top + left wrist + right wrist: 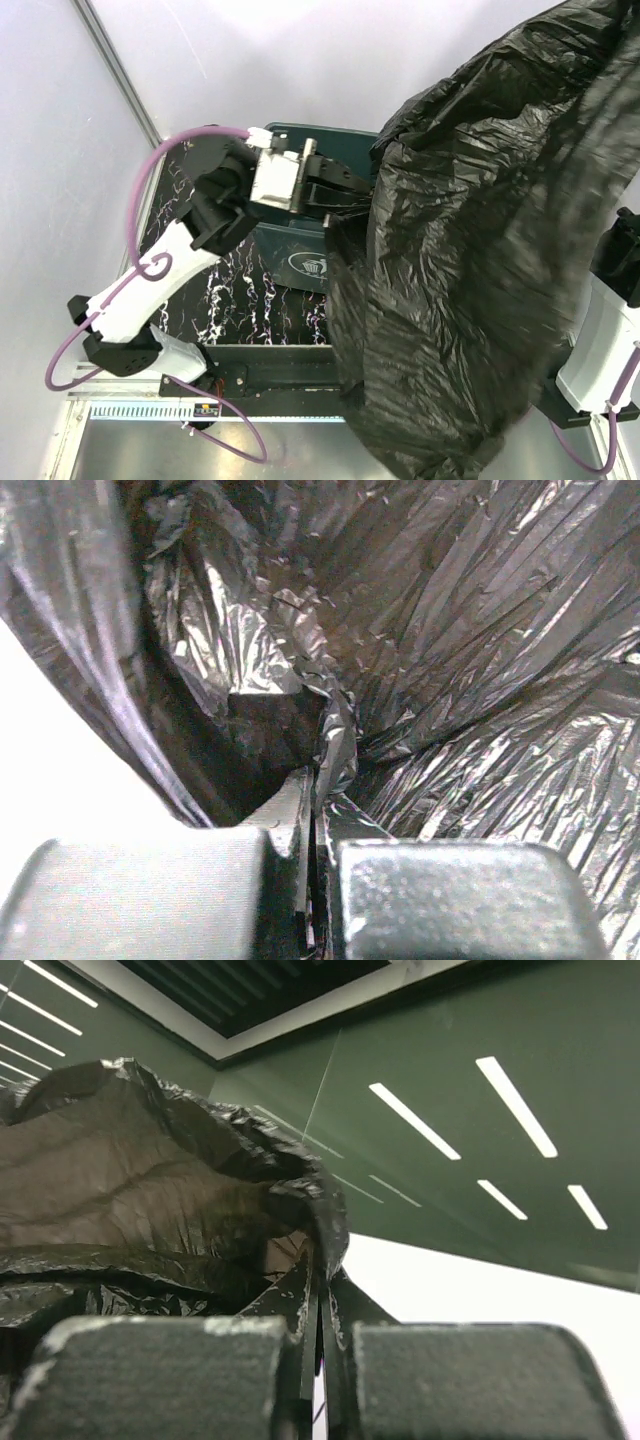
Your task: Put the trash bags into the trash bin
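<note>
Key relation: the trash bin (300,262) is standing just left of and below the hanging trash bags (470,250). The film is draping across the bin's right side.
Left gripper (317,805): is pressing together, pinching a fold of film above the bin's opening. This arm is the nearer one to the bin.
Right gripper (318,1295): is pressing together, pinching a bunched edge of film and holding it high. It is hiding behind the film in the top view.
Bag axis: is running from upper right down to lower centre, hanging slack.
Bag material: thin glossy black film, creasing finely.
Bin: dark green, rigid, tapering, thick-rimmed, showing a white logo.
Tabletop (235,290): black, white-veined.
Judgement: lowering leftward is looking necessary.
</note>
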Controlling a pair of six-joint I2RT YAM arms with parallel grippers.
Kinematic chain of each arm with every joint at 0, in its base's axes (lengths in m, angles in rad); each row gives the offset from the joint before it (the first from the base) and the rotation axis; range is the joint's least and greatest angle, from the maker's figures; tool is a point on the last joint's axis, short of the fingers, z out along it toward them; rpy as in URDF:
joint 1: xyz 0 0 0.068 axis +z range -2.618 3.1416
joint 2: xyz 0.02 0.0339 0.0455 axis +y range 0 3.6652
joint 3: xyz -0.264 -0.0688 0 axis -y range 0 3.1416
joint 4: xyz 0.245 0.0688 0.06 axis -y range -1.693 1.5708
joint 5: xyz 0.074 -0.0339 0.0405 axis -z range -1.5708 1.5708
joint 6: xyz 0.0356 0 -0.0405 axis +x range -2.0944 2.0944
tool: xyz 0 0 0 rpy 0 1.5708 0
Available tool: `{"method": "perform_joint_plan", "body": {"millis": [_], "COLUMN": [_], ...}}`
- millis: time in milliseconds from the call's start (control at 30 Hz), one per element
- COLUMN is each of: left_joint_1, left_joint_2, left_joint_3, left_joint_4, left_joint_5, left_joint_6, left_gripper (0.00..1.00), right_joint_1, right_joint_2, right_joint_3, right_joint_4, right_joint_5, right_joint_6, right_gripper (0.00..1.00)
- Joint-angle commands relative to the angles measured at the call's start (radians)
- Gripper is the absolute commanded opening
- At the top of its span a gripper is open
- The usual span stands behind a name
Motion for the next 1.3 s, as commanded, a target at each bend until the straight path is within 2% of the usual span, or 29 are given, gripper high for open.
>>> {"method": "perform_joint_plan", "body": {"millis": [0, 167, 333, 367, 467, 500, 567, 667, 700, 800, 933, 1033, 1067, 1100, 1133, 1200, 1267], "left_joint_1": [0.009, 0.019, 0.042, 0.046, 0.054, 0.058, 0.061, 0.078, 0.089, 0.126, 0.202, 0.262, 0.273, 0.279, 0.290, 0.321, 0.351], "left_joint_2": [-0.081, -0.137, -0.092, -0.072, -0.004, 0.017, 0.065, 0.016, -0.008, -0.093, -0.143, -0.165, -0.174, -0.194, -0.205, -0.258, -0.292], "left_joint_3": [-0.018, 0.033, 0.158, 0.225, 0.293, 0.363, 0.410, 0.291, 0.169, -0.043, -0.183, -0.239, -0.253, -0.265, -0.274, -0.309, -0.326], "left_joint_4": [-0.035, -0.194, -0.150, -0.121, -0.060, -0.064, -0.108, -0.094, -0.078, -0.030, -0.049, -0.143, -0.194, -0.223, -0.283, -0.313, -0.365], "left_joint_5": [-0.043, -0.217, -0.482, -0.493, -0.539, -0.536, -0.528, -0.510, -0.513, -0.530, -0.548, -0.483, -0.466, -0.447, -0.424, -0.415, -0.436], "left_joint_6": [0.023, 0.235, 0.325, 0.330, 0.358, 0.358, 0.345, 0.338, 0.351, 0.345, 0.313, 0.289, 0.316, 0.319, 0.324, 0.296, 0.261], "left_gripper": [0.00, 0.00, 0.00, 0.00, 0.00, 0.00, 0.00, 0.00, 0.00, 0.00, 0.00, 0.00, 0.06, 0.20, 0.42, 0.73, 0.79], "right_joint_1": [-0.001, -0.002, -0.002, -0.001, -0.002, -0.001, -0.002, -0.001, -0.002, -0.001, -0.001, 0.001, -0.001, -0.001, -0.001, 0.001, 0.001], "right_joint_2": [0.068, 0.089, 0.124, 0.149, 0.192, 0.199, 0.210, 0.195, 0.184, 0.151, 0.083, 0.045, 0.036, 0.026, 0.009, -0.009, -0.035], "right_joint_3": [0.067, 0.082, 0.106, 0.134, 0.185, 0.192, 0.202, 0.133, 0.102, -0.010, -0.212, -0.313, -0.338, -0.361, -0.402, -0.441, -0.482], "right_joint_4": [-0.010, -0.027, 0.025, 0.033, 0.034, 0.033, 0.022, 0.007, 0.002, -0.024, -0.016, -0.041, -0.045, -0.051, -0.064, -0.084, -0.113], "right_joint_5": [0.047, 0.076, 0.077, 0.079, 0.083, 0.082, 0.071, 0.077, 0.093, 0.077, 0.028, -0.010, -0.012, -0.027, -0.041, -0.073, -0.117], "right_joint_6": [-0.033, -0.067, -0.041, -0.030, -0.006, 0.001, 0.008, -0.010, -0.016, -0.051, -0.061, -0.097, -0.104, -0.116, -0.133, -0.133, -0.133], "right_gripper": [0.00, 0.00, 0.00, 0.00, 0.00, 0.00, 0.00, 0.00, 0.00, 0.00, 0.00, 0.00, 0.00, 0.00, 0.00, 0.00, 0.00]}}
